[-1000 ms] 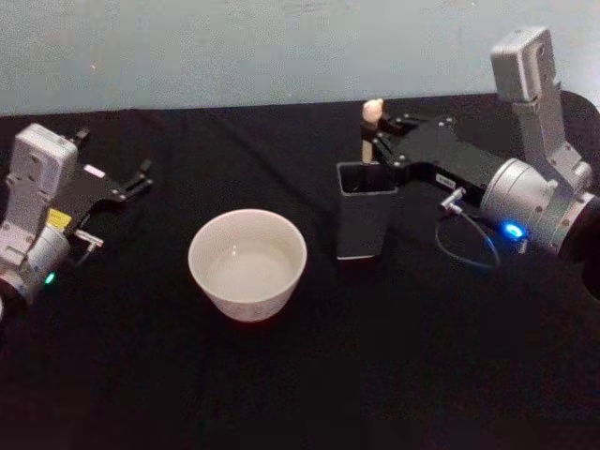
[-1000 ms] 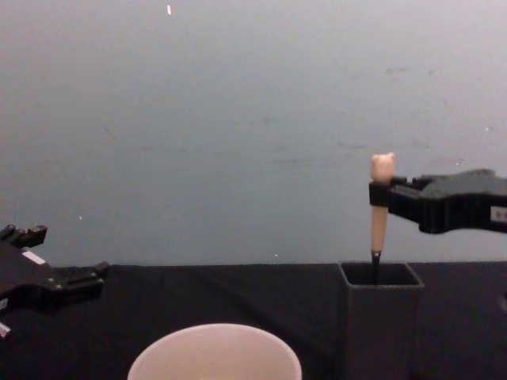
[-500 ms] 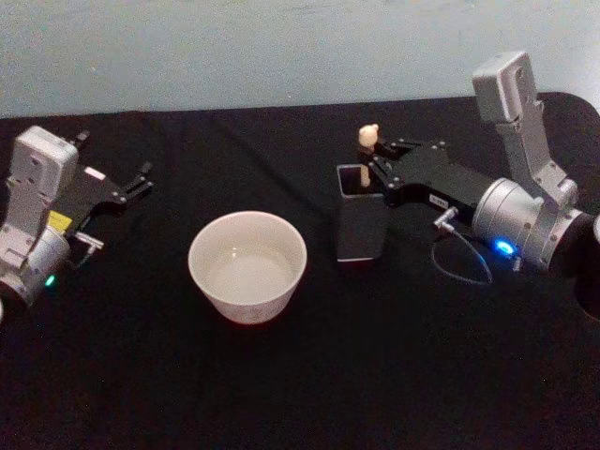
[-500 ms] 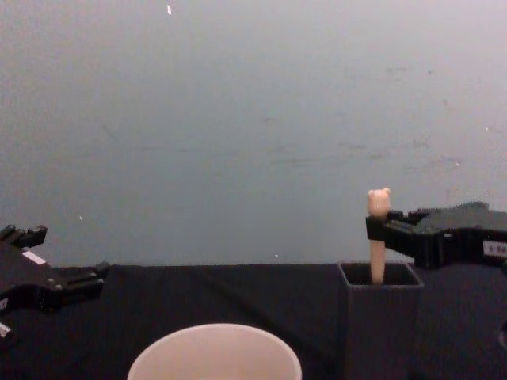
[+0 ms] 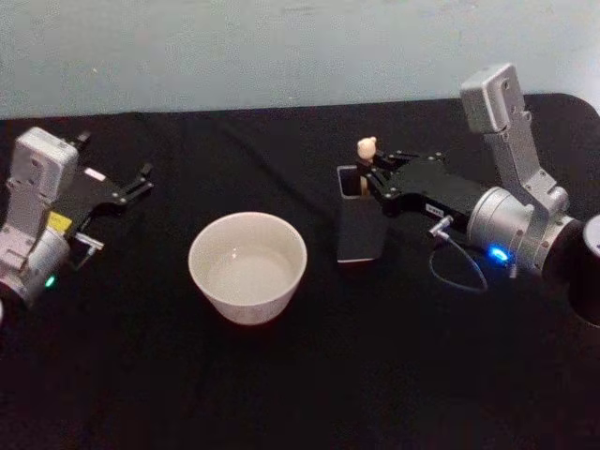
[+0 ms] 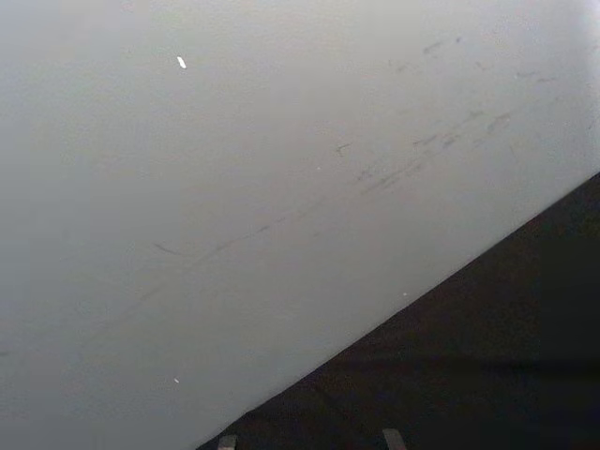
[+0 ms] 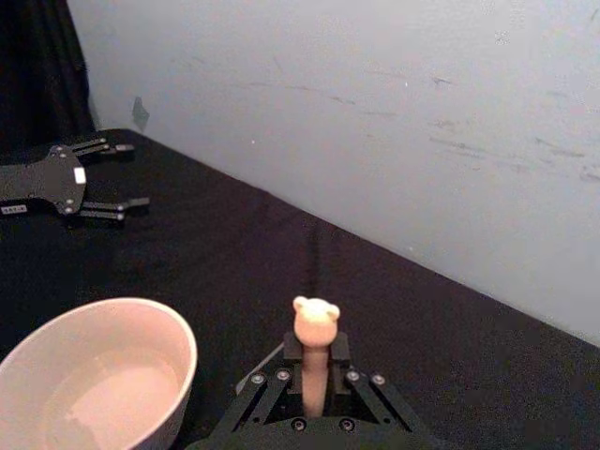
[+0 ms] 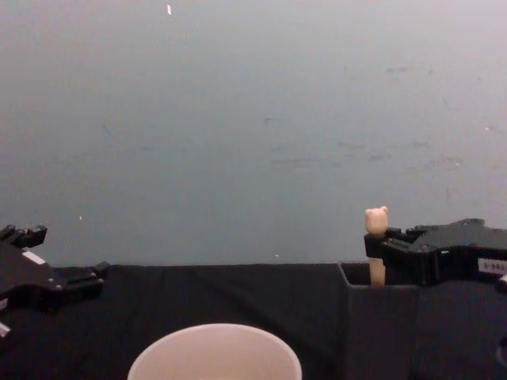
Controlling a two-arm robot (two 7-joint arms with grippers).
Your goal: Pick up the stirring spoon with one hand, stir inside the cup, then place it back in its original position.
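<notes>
One stirring spoon [image 5: 367,148] is being gripped just under its eared knob by the right hand [image 5: 374,174], its stem sunk in the dark grey holder [image 5: 357,223]. The cup [image 5: 247,265] is being left beside the holder on the tabletop [image 5: 300,375]. The left hand [image 5: 139,181] is being kept spread apart at the far left.

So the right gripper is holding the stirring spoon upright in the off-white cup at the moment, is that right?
Not quite: the head view shows the right gripper holding the stirring spoon upright in the dark grey square holder, beside the off-white cup.

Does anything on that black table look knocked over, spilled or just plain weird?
Nothing stands out. The cup sits upright, the dark holder stands straight, and the right tool grips the spoon upright in the holder. The left tool rests open, off to the side.
</notes>
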